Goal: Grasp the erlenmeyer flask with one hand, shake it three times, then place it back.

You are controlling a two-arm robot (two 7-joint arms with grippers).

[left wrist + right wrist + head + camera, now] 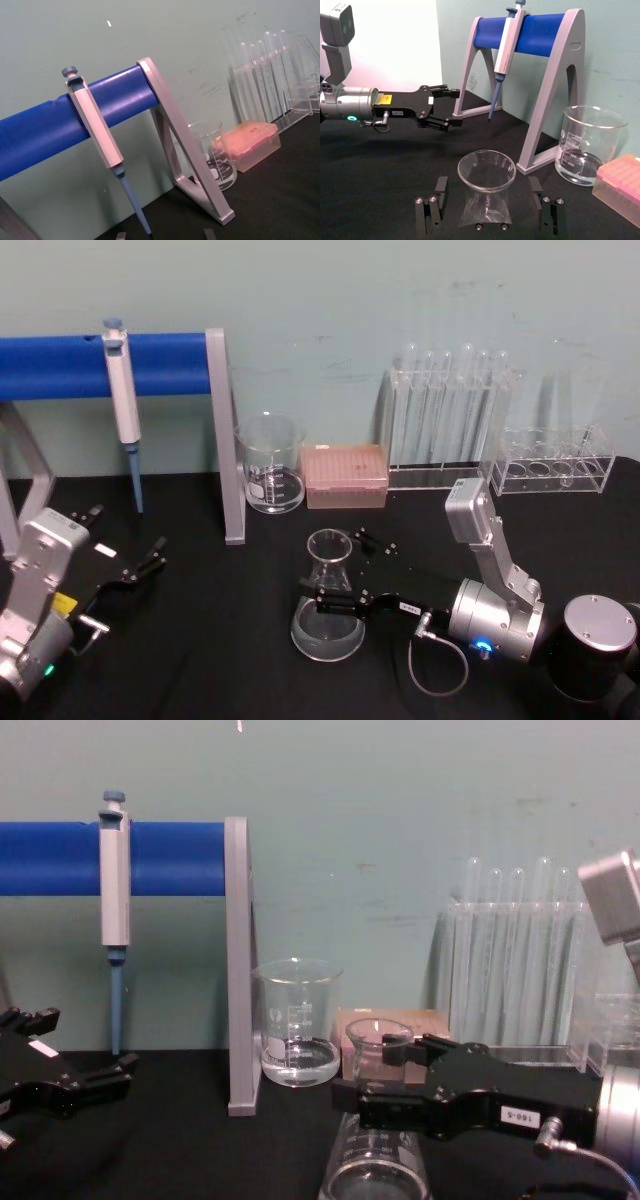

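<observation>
Your right gripper (345, 570) has the erlenmeyer flask (328, 608) between its spread jaws: the flask stands upright on the black table (200, 640), its long axis vertical, and the jaws straddle its neck from either side without yet pinching, as the right wrist view shows with a finger (439, 190) clear of the glass on each flank. The arm reaches in low and level from the right. Your left gripper (140, 565) hangs open and well apart, near the pipette stand (225, 440).
</observation>
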